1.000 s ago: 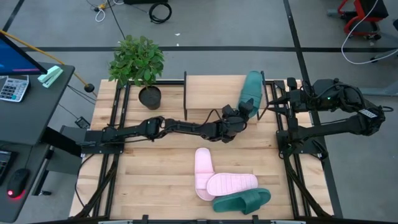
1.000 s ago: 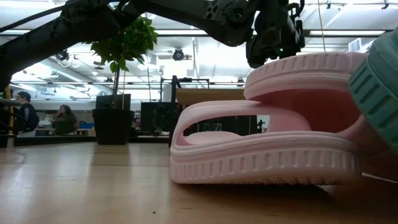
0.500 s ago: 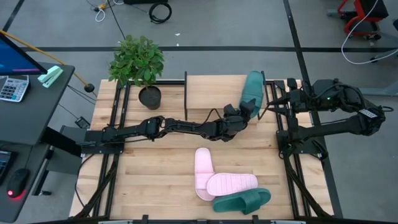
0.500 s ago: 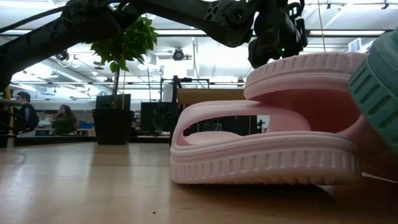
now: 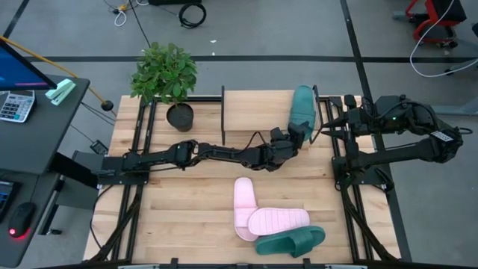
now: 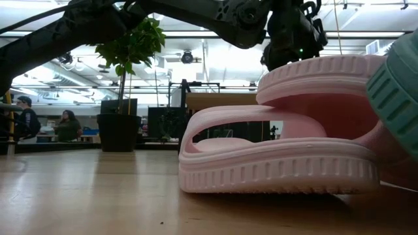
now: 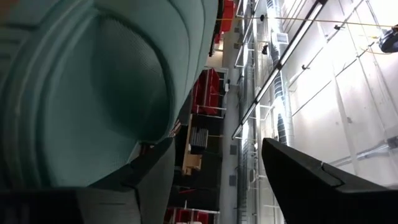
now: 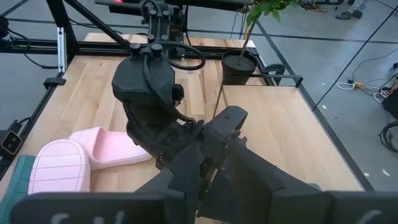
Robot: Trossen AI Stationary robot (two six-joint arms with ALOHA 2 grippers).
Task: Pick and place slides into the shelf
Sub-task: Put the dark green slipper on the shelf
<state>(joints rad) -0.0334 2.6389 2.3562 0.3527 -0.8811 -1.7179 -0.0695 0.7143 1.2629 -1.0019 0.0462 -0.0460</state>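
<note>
While closing on the teal slide [image 5: 302,110] | left tool [image 5: 293,139] at shelf [image 5: 258,112] | right tool state unclear

Potted plant [image 5: 166,78] beside shelf

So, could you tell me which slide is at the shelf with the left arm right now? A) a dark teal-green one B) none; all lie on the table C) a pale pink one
A: in the high view the left gripper is at a dark teal-green slide on the shelf; both pink slides lie on the table.
</note>
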